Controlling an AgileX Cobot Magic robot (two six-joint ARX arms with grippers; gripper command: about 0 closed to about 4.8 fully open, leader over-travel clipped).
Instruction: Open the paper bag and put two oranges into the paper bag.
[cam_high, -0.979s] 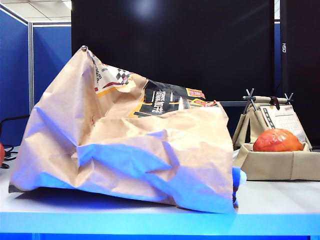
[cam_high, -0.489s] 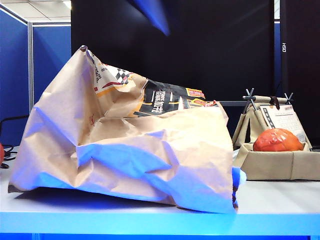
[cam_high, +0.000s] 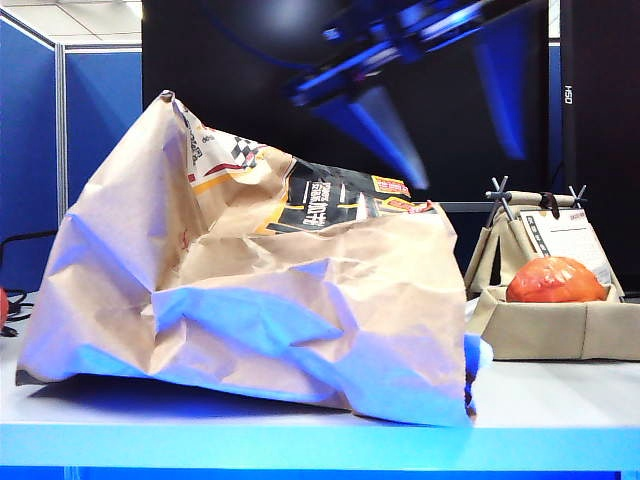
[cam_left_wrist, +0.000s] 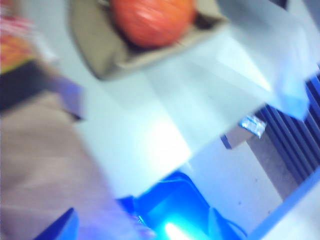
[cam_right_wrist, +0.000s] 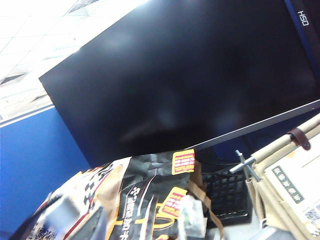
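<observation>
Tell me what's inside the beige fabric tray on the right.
One orange sits in the fabric tray, its top above the rim. The tray's wall hides its underside and anything beside it. The left pincer hovers above, open.

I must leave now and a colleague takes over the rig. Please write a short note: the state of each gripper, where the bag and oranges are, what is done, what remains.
Left gripper: blurred in the air above the paper bag in the exterior view, jaws spread, nothing seen between them.
Right gripper: fingers blurred at the bottom of its own wrist view.
Paper bag: slumped and crumpled on the table.
One orange sits in the beige fabric tray, right of the bag.
No second orange can be seen clearly.
Done: cannot tell whether an orange is already in the bag.
Left: move the tray orange into the bag.
</observation>
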